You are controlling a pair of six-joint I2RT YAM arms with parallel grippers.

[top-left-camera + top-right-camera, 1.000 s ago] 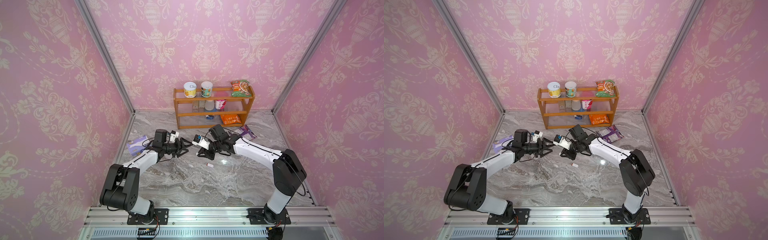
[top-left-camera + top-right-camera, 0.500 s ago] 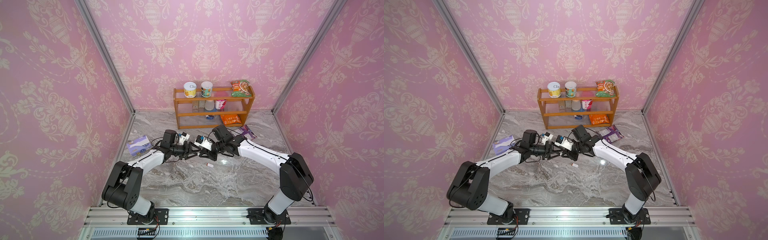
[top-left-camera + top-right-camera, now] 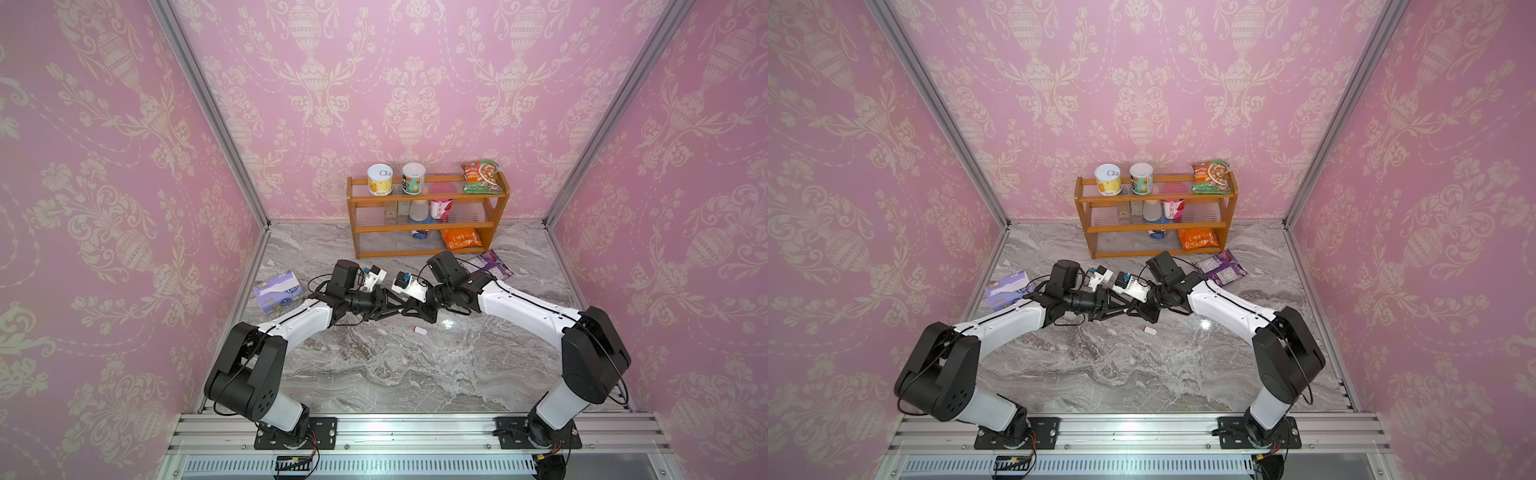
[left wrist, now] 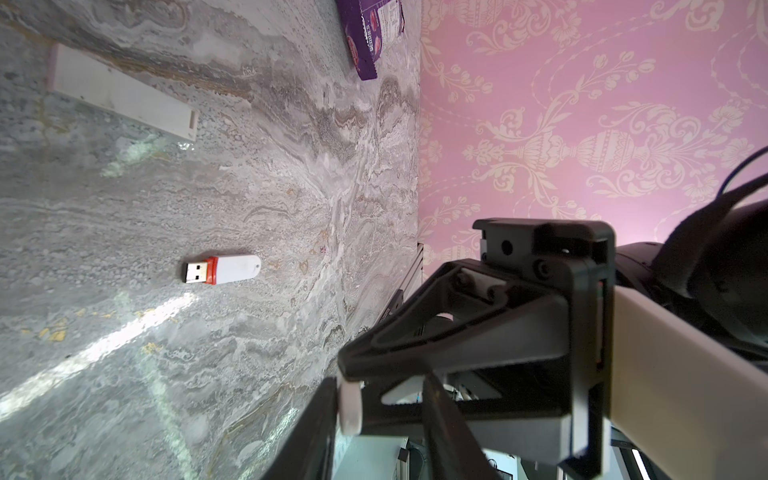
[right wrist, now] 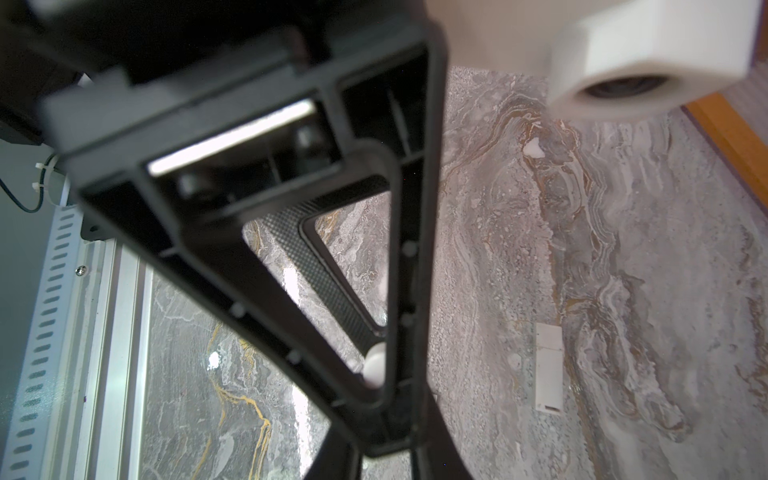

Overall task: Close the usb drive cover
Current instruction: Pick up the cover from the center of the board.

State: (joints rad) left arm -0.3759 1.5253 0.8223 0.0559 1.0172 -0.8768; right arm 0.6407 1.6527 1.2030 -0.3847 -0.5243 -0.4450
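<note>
The usb drive [image 3: 419, 330] [image 4: 222, 270] lies flat on the marble, white body, red collar, metal plug bare. Its cover [image 4: 350, 405] [image 5: 374, 368], a small white cap, is pinched in the tip of my right gripper [image 5: 384, 399], which is shut on it. Both grippers meet tip to tip above the table, just behind the drive, in both top views. My left gripper [image 4: 380, 399] [image 3: 399, 309] [image 3: 385, 312] is open narrowly around the right gripper tip. One left finger [image 4: 309, 432] touches the cover, the other stands apart.
A white flat rectangular piece [image 4: 124, 97] [image 5: 548, 368] lies on the marble near the drive. A purple packet [image 3: 490, 266] and a wooden shelf [image 3: 428, 226] of snacks stand behind. A tissue pack [image 3: 276, 291] sits at the left wall.
My left arm has swung right until its jaws reached the right gripper's tip, and the jaws have narrowed. The right gripper stays shut on the cover. The drive has not moved.
</note>
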